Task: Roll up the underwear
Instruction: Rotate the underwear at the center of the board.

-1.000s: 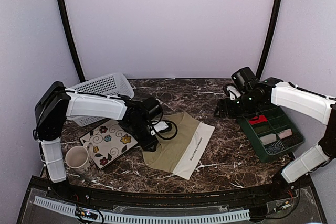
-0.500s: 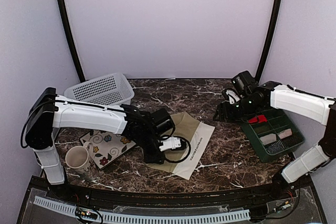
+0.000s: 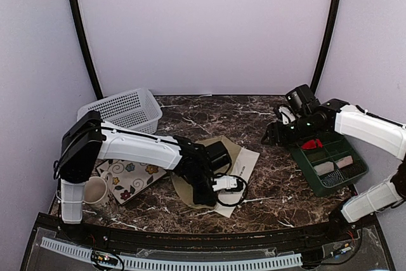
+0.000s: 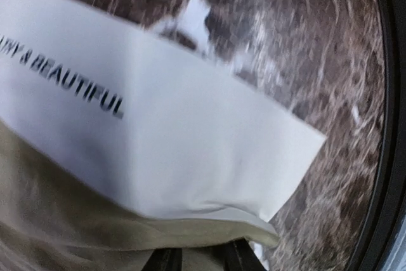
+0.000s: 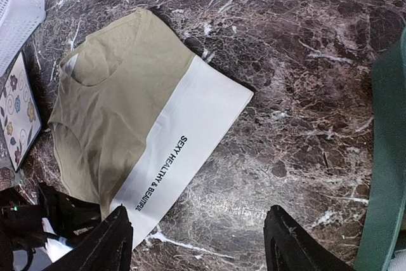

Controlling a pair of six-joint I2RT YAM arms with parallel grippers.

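The olive-khaki underwear (image 3: 223,146) with a white printed waistband (image 5: 184,131) lies spread on the marble at mid-table. My left gripper (image 3: 209,193) is low at its near corner. In the left wrist view the olive hem (image 4: 95,233) drapes over and between the narrow black fingers (image 4: 166,261), so the left gripper (image 4: 203,257) is part open at the cloth edge. My right gripper (image 3: 275,134) hovers beside the green organizer, its jaws wide apart. In its wrist view the right gripper (image 5: 203,245) stands over bare marble, apart from the underwear. No pink garment is in view.
A white mesh basket (image 3: 120,109) stands at the back left. A floral tray (image 3: 130,172) and a mug (image 3: 94,190) sit front left. A green organizer (image 3: 301,166) at the right holds a red roll (image 3: 311,145) and a grey-white roll (image 3: 325,168).
My left arm swept right and nearer, from the underwear's left side to its near corner, and its jaws narrowed onto the hem. The right gripper barely shifted.
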